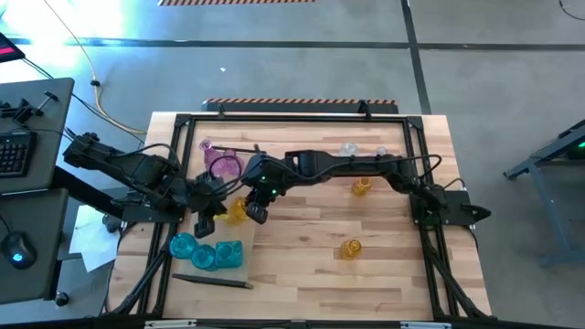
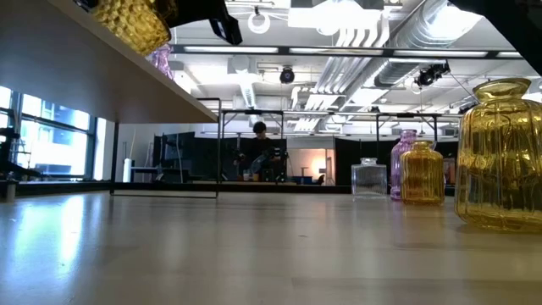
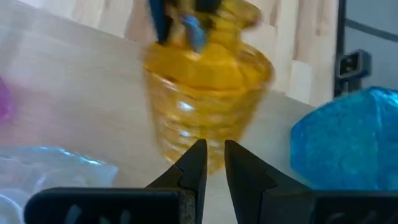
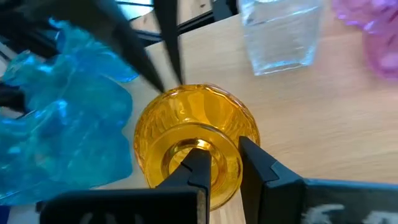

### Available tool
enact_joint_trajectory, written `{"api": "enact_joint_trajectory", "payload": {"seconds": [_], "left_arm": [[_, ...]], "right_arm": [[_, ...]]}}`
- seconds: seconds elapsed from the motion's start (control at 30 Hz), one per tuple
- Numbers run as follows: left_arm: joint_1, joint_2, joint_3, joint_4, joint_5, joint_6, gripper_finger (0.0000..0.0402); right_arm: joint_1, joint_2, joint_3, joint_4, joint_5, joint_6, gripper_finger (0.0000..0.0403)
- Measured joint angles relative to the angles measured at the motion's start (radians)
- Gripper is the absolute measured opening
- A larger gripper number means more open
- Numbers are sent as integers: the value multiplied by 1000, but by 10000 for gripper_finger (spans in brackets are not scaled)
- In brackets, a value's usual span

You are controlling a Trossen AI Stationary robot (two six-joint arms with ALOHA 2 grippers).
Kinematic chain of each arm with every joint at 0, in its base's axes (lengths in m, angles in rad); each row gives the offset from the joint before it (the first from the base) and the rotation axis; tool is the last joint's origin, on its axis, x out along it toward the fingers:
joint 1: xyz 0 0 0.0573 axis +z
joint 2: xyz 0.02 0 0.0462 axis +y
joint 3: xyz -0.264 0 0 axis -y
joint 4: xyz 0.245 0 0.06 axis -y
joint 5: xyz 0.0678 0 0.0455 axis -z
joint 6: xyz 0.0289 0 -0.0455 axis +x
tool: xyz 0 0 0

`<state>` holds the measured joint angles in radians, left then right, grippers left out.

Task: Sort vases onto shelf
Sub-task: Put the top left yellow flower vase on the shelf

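Amber vase standing on the shelf between teal vases and a pink one, my right end effector pinching its rim, left end effector just beside, fingers nearly together, empty.

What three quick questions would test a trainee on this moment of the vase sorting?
1. True or false: the right gripper is shut on the rim of an amber vase.
2. The cluster of vases at the front left in the high view is: A pink, B teal, C clear.
3. How many other amber vases stand on the right half of the table?
Key: 1 true; 2 B; 3 two.
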<state>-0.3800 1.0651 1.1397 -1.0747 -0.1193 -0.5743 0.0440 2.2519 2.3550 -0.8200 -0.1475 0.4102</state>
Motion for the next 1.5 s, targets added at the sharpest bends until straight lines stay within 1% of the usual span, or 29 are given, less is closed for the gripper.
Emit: {"api": "enact_joint_trajectory", "payload": {"seconds": [0.1, 0.2, 0.43, 0.67, 0.9, 1.5], "left_arm": [[0, -1, 0, -4, 23, 2, 48], [-1, -1, 0, -2, 17, 8, 48], [33, 1, 0, -6, 14, 39, 48], [64, 38, 0, -10, 22, 87, 48], [72, 60, 1, -9, 20, 123, 48], [73, 73, 0, -3, 6, 117, 48]], "right_arm": [[-3, -4, 0, 8, 14, 0, 21], [-6, -4, 0, 22, -23, 16, 21], [-6, -4, 0, 19, -14, 19, 21], [-6, -4, 0, 16, -14, 28, 21], [-5, -6, 1, 24, -24, 38, 26], [-6, -6, 1, 69, -81, 49, 27]]}}
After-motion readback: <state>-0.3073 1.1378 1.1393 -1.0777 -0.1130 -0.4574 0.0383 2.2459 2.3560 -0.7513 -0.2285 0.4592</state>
